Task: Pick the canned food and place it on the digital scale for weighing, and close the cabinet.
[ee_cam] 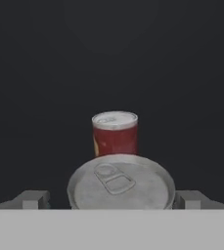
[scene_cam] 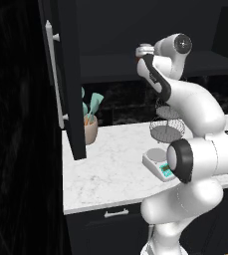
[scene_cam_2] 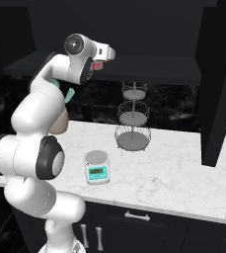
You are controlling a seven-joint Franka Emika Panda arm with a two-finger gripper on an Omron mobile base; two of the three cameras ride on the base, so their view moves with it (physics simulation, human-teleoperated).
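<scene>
Two tins sit inside the cabinet (scene_cam: 65,89), seen from the hand: one (ee_cam: 121,181) lies close below the camera with its silvery pull-tab lid filling the space between the fingertips (ee_cam: 33,199), and a red tin (ee_cam: 115,135) stands upright just behind it, a sliver of yellow label on its left side. Which of them is the canned food cannot be told from here. The gripper (ee_cam: 114,200) is spread wide, its tips apart from the near tin on either side and closed on nothing. From the base, the hand reaches into the cabinet's open shelf, whose black door with a long silver handle (scene_cam: 55,74) stands swung out. Below the cabinet, on the white marble counter (scene_cam_2: 173,173), the digital scale (scene_cam_2: 97,167) rests bare, near a wire tiered basket (scene_cam_2: 132,129) and a pot of utensils (scene_cam: 90,122).
</scene>
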